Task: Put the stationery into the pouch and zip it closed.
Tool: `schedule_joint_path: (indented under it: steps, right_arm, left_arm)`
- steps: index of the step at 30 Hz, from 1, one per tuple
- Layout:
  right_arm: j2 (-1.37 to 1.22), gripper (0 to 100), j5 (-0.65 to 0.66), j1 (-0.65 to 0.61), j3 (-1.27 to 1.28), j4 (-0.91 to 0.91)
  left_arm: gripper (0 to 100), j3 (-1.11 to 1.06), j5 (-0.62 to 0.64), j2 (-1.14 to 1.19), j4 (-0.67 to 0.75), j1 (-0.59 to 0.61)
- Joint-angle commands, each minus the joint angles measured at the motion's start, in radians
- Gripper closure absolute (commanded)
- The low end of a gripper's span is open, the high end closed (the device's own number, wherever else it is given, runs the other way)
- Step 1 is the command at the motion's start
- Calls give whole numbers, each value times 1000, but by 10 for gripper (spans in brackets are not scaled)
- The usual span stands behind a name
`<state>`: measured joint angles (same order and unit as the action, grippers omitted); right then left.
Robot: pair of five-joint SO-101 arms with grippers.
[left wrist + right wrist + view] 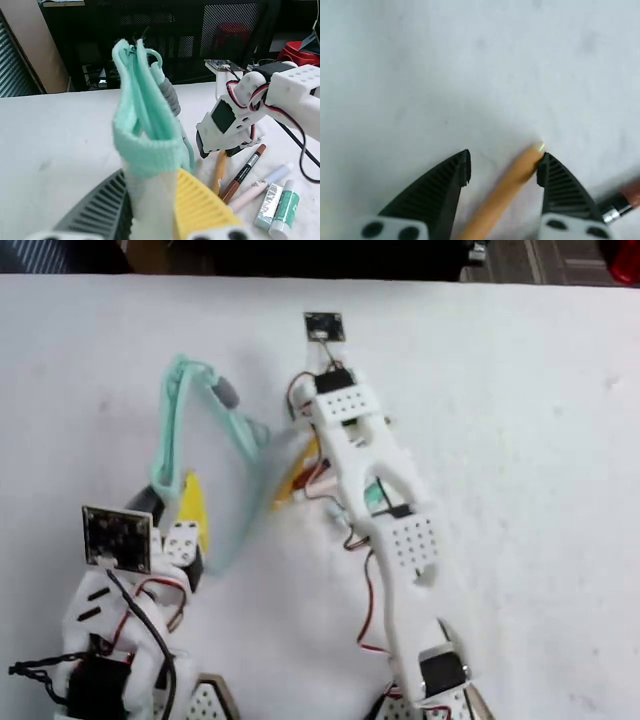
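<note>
High view: the left arm sits at the near left corner of the white table point(520, 440), and the left gripper point(175, 488) is clamped on the near end of the mint-green pouch point(168, 430). The pouch stretches away from it across the table, its mouth gaping. In the left wrist view the pouch point(145, 125) stands on edge, pinched between the grey finger point(100, 205) and the yellow finger point(200, 205), with its zip edge uppermost.

The right arm reaches in from the near side to the middle of the table, just beside the pouch. Its gripper point(217, 147) hangs low over a small cluster of stationery lying on the table. The right wrist view shows the right gripper point(504, 157) spread apart, with an orange pencil point(505, 190) lying between the jaws, its tip against one of them and clear of the other.

Beside the pencil point(218, 170) lie a brown pen point(245, 172), a pale pink pen point(260, 187) and two small green-and-white items point(277, 206), close together and outside the pouch.
</note>
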<state>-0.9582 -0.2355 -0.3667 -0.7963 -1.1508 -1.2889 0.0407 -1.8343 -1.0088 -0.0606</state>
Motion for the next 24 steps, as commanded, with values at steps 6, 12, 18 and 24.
schedule_joint_path:
  steps: [6,12,18,24]
  right_arm:
    - [-136,891,-6,19,-244,-154]
    - [-199,965,-5,21,-365,-282]
    - [-232,982,-5,51,-422,-312]
    - [-170,982,-5,81,-423,-355]
  left_arm:
    - [977,-9,6,2,11,13]
    - [977,-9,6,2,9,13]
    - [977,-9,6,2,9,13]
    - [977,-8,8,2,63,-56]
